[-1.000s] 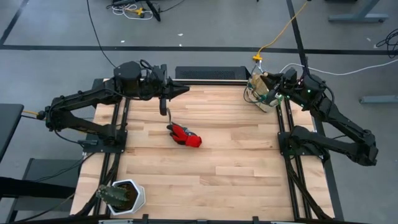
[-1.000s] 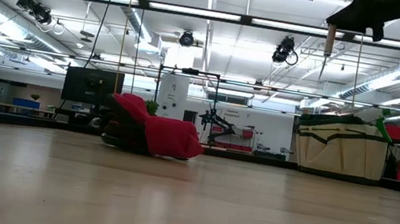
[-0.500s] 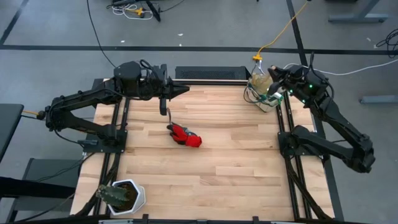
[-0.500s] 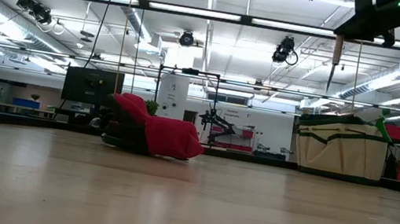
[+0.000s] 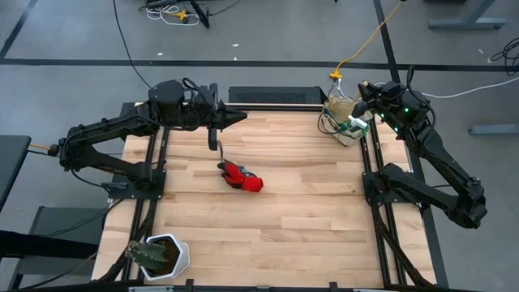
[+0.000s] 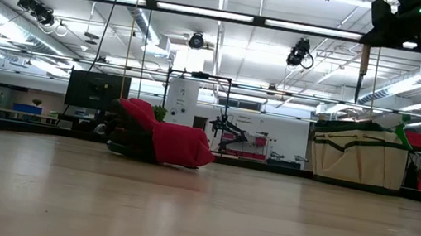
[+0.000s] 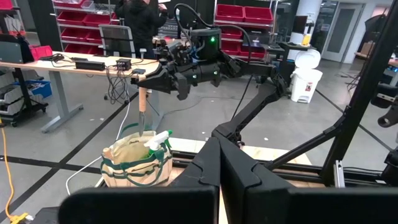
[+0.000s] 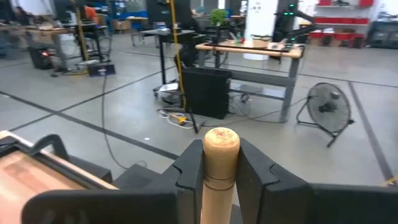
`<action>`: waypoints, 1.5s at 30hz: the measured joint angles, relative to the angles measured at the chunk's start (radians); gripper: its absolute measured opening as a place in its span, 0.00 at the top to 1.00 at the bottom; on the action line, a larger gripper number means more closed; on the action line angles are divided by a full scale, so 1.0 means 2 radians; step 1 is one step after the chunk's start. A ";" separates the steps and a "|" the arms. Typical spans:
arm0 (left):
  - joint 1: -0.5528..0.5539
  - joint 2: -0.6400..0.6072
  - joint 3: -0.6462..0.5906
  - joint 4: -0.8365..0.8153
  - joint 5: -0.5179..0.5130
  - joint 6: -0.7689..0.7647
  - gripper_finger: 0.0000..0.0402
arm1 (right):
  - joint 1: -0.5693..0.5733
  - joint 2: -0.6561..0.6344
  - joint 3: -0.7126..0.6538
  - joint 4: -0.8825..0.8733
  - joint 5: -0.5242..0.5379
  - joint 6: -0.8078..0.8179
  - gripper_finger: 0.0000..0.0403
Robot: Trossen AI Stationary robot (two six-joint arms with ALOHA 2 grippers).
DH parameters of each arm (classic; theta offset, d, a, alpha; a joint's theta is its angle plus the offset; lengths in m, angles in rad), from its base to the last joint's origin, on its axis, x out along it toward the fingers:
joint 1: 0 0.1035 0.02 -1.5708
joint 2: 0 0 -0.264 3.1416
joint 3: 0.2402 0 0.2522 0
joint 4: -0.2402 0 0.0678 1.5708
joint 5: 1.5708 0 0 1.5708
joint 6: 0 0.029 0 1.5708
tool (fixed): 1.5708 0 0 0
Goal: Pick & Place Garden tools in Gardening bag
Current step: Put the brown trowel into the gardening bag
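Right end effector (image 5: 362, 92), at the upper right of the high view, grips a wooden-handled tool (image 8: 220, 163); the right wrist view shows both fingers clamped on the round handle. The left wrist view shows the tool hanging blade-down directly above the gardening bag (image 5: 344, 119), not yet inside it. The low view places the tool's shaft at the upper right, above the bag's rim.

The gardening bag stands at the upper right corner of the counter (image 5: 308, 211). A green and white spray bottle already lies in its mouth, so at least one item appears stowed.

Left end effector (image 5: 239, 118), at upper centre of the high view, is clenched and holds nothing visible. Just below it, a slim hand tool (image 5: 215, 143) lies on the counter, with the red glove (image 5: 242, 176) close beside it at centre.

Judged progress: partway. Remaining work: lower and release the held tool, then transfer the second tool and the glove. The white pot (image 5: 166, 255) at lower left is not part of the task.
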 joint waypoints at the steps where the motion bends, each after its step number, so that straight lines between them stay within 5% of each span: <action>1: 0.000 0.000 0.000 0.000 0.000 0.000 1.00 | 0.000 0.000 0.000 0.000 0.006 -0.001 0.85; 20: 0.000 0.000 0.000 0.000 0.000 -0.003 1.00 | 0.001 -0.033 0.000 -0.045 0.018 0.004 0.85; 45: 0.000 0.000 0.000 0.000 0.000 -0.004 1.00 | 0.001 -0.142 0.000 -0.132 0.122 -0.046 0.85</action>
